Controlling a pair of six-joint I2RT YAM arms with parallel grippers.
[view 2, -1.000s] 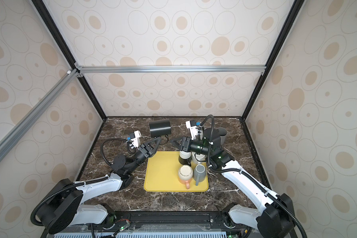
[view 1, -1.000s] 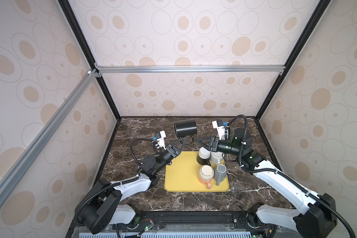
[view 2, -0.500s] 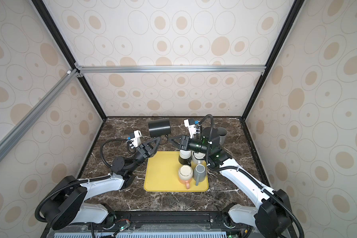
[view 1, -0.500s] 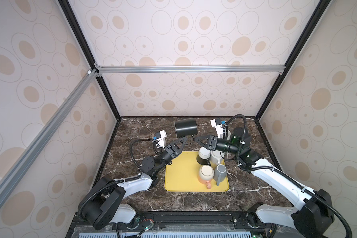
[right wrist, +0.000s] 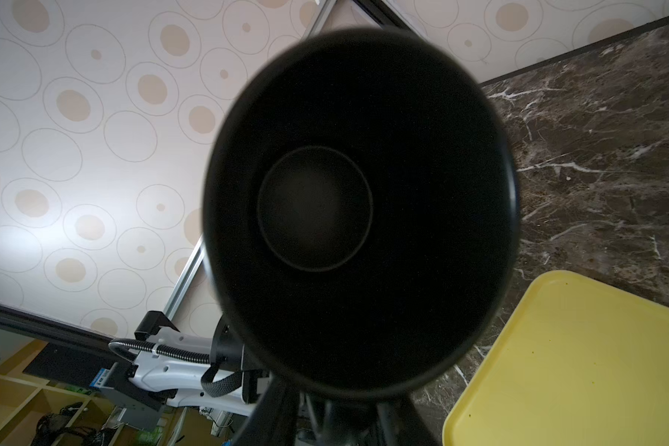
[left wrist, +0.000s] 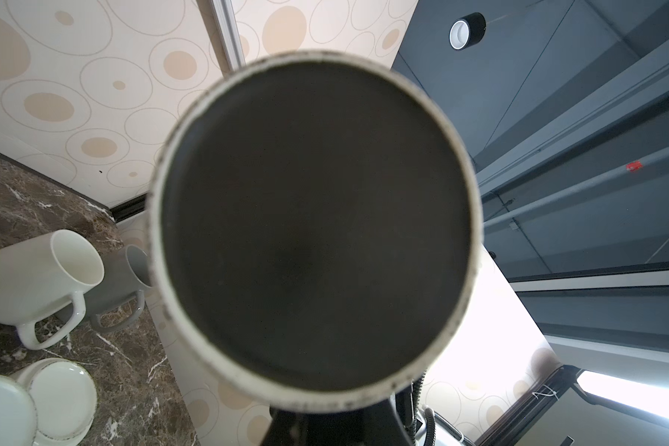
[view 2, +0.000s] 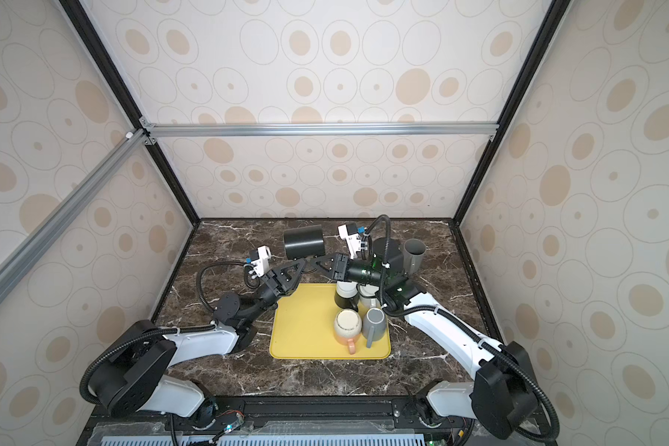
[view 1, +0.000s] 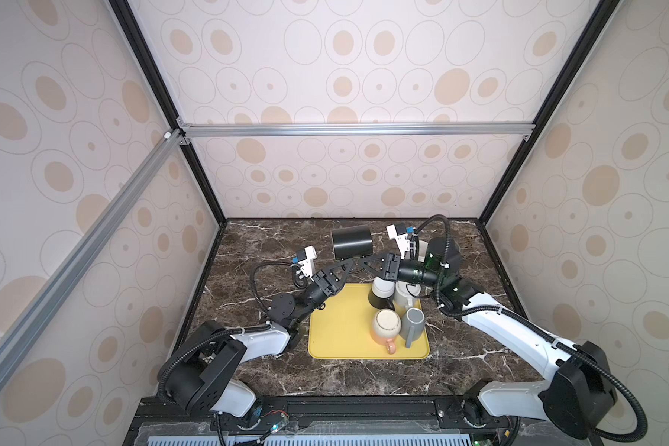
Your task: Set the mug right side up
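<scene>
Mug (view 1: 351,242) hangs sideways, pinched by left gripper (view 1: 348,264)

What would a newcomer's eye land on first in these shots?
The black mug, aloft on its side past the far edge of the yellow tray, with the left hand and right hand nearly meeting tip to tip just under it. It nearly fills both wrist views: pale-rimmed base in the left, dark open mouth in the right. Then the mugs crowded on the tray's right half, like the cream mug.
</scene>
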